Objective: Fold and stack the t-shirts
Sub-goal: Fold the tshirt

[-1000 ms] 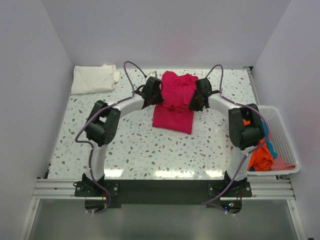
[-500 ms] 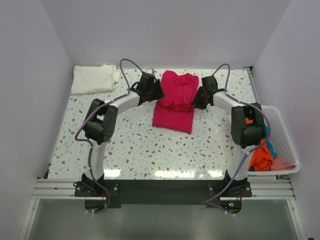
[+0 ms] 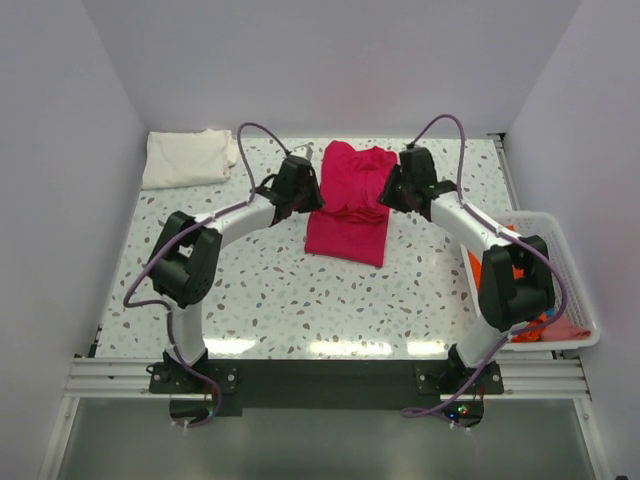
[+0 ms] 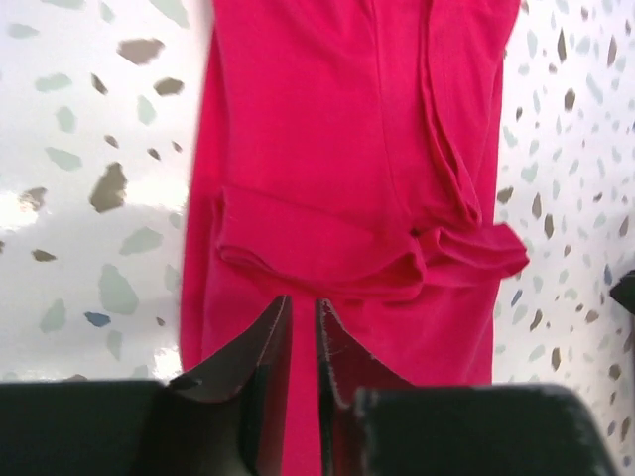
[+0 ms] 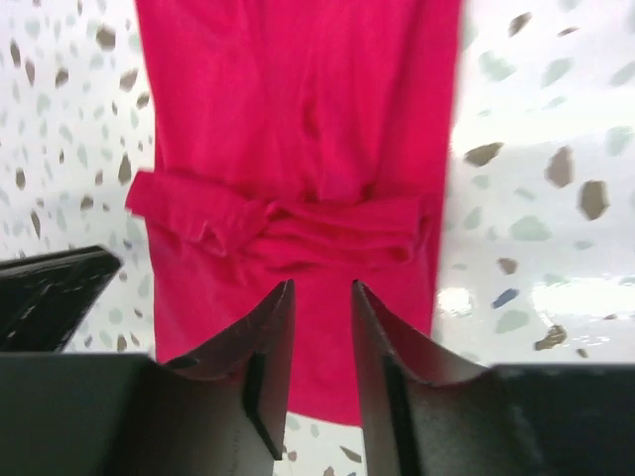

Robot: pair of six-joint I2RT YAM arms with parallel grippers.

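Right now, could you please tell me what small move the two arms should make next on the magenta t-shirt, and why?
Probably bring the left pincer and right pincer onto the shirt's bunched middle, closing, to smooth it. They flank the magenta t-shirt, jaws parted and empty; it lies long, bunched across its middle, so smoothing seems due before stacking.

Top external: high at the near side, looking down over the whole surface.
Left wrist: close above the magenta-red t-shirt, facing down.
Right wrist: likewise, from the opposite side.
Shared: that t-shirt, in all three.
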